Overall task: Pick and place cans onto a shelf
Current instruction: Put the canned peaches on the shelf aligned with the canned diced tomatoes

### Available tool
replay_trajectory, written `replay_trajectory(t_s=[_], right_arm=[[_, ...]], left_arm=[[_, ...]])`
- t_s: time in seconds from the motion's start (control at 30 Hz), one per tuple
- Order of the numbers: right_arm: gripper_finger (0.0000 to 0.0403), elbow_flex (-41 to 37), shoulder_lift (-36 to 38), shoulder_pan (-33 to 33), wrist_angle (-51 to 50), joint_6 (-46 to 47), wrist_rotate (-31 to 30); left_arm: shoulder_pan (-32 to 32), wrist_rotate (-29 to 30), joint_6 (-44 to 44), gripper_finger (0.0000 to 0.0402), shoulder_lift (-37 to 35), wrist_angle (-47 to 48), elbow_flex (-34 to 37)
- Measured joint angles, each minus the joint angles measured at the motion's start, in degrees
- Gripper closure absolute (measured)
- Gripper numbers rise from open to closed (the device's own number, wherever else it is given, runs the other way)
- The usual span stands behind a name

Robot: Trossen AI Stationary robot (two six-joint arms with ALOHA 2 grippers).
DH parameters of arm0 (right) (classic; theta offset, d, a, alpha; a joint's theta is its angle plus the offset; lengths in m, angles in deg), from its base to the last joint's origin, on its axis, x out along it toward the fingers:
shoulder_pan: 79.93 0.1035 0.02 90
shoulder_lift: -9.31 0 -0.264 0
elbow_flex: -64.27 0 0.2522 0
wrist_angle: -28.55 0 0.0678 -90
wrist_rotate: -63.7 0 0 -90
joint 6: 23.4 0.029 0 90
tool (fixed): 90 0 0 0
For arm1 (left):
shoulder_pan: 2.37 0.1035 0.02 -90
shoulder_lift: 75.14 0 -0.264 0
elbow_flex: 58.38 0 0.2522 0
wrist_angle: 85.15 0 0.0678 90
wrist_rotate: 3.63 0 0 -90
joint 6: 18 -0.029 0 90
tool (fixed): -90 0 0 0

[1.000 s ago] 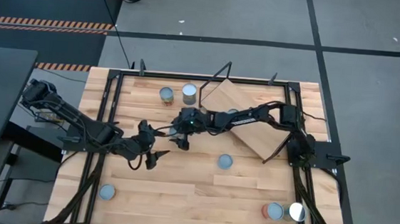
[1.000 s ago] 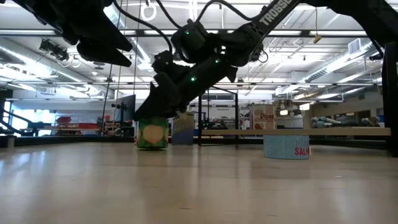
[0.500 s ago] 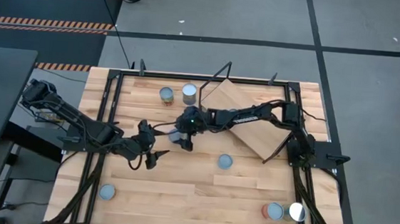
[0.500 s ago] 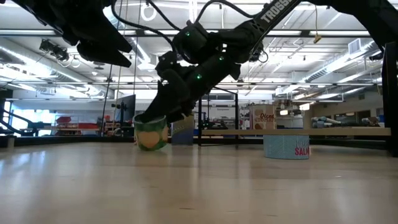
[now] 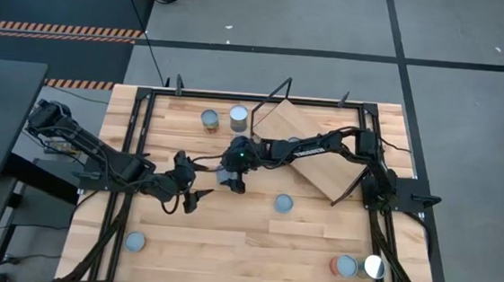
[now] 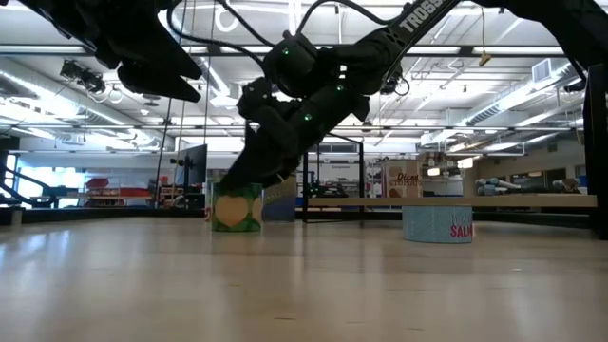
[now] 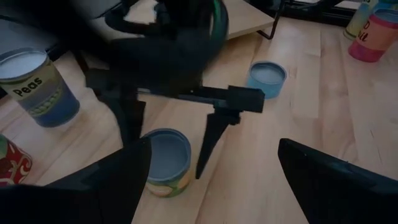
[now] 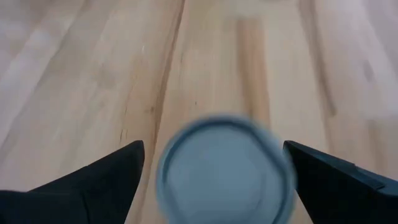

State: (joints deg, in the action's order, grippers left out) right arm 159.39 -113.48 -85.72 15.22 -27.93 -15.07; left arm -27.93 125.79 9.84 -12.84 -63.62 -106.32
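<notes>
A can with a pale-blue top and green-yellow side point(image 6: 236, 208) stands upright on the tabletop near its middle. It also shows in the left wrist view point(image 7: 165, 160) and the right wrist view point(image 8: 224, 168). My right gripper point(image 5: 234, 177) is open above it, pointing down, with one finger point(image 7: 208, 140) on each side of the can. A gap shows beside the finger I can see best. My left gripper point(image 5: 195, 196) is open and empty, just to the can's left and nearer the front edge. The shelf point(image 5: 310, 150) stands askew at the far right, with one can showing on its board.
Two cans point(image 5: 210, 119) point(image 5: 239, 116) stand at the far side. A low blue can point(image 5: 283, 203) stands right of the middle. One can point(image 5: 135, 241) stands at the near left and two point(image 5: 346, 265) point(image 5: 373, 266) at the near right.
The green can stood upright a second ago, tilted under my right gripper half a second ago, and now stands upright again, a little nearer the shelf. My right gripper has moved slightly the same way, staying over the can.
</notes>
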Motion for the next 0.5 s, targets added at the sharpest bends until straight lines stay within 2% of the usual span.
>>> replay_trajectory(t_s=[0.2, 0.37, 0.5], right_arm=[[0.0038, 0.0, 0.0, 0.2, -0.4, -0.4, -3.0], [0.008, 0.0, 0.0, 0.2, 0.5, -0.2, -4.0], [0.0116, 0.0, 1.5, 0.3, -3.1, -0.1, -5.6]], left_arm=[[0.0, 0.0, 0.0, 0.0045, 0.0, 0.0, 0.0], [0.0, -0.1, 0.3, 0.0045, 0.0, 0.0, 0.0], [-0.5, -1.5, 4.5, 0.0045, -1.5, 0.3, 0.0]])
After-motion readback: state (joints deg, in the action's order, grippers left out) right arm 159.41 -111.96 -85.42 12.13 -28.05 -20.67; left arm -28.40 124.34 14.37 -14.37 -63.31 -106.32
